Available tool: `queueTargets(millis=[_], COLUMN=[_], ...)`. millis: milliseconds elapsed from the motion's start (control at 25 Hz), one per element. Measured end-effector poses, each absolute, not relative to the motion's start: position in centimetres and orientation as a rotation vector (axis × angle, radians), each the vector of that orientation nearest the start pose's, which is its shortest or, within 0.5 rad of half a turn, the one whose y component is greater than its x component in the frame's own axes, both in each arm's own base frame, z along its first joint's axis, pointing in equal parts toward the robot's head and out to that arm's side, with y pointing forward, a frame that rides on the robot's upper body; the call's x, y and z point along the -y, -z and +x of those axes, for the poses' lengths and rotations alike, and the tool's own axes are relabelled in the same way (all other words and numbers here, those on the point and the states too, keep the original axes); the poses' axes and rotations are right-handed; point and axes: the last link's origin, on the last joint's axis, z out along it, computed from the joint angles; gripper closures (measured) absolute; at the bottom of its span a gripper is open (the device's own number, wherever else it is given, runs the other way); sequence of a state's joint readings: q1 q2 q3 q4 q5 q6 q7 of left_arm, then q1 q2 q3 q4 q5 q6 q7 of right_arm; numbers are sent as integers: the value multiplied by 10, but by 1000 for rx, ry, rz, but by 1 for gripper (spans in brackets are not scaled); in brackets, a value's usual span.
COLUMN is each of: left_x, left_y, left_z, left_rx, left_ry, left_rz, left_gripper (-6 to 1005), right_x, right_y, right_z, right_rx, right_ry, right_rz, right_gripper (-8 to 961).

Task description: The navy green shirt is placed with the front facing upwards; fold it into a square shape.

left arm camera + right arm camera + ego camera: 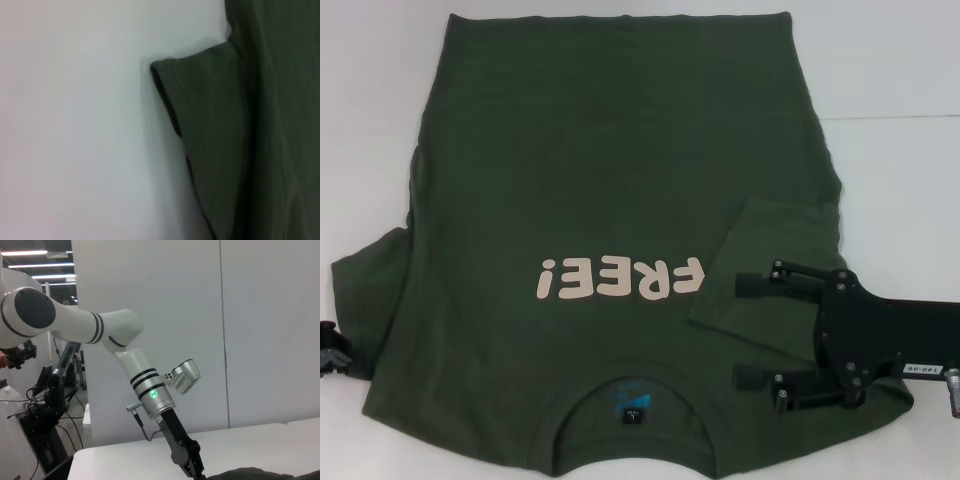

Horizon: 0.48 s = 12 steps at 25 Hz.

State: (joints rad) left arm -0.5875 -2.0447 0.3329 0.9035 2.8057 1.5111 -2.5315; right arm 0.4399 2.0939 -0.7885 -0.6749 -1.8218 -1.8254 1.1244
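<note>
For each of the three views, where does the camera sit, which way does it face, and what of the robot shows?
Head view: looks down on the navy green shirt, lettering up; right gripper open over the folded-in sleeve.
Left wrist view: looks down at the other sleeve on the table; no robot parts.
Right wrist view: faces sideways across the table to the left arm.
Shared: the shirt.

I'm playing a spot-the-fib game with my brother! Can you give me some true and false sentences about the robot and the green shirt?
1. The navy green shirt shows the word FREE! on top. True.
2. The right gripper is shut tight. False: its fingers are spread open over the shirt's folded-in sleeve.
3. The shirt lies on a white table. True.
4. Both sleeves are folded in. False: the sleeve on the robot's left lies spread out.
5. The left gripper is over the letters. False: it is beside that spread sleeve.
</note>
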Motion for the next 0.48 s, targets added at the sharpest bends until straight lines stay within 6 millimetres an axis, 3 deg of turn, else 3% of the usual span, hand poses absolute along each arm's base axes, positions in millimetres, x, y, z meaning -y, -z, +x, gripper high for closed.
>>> queueTargets(millis=[480], left_x=[-323], left_y=[-75], left_z=[-353], left_rx=[-2596], left_ry=[-108], left_rz=[2488], left_gripper=[949], right_x=[-283], right_y=[1], right_z=[242], right_rx=[-218], right_ry=[-1025], right_rz=[-2819], right_gripper=[9])
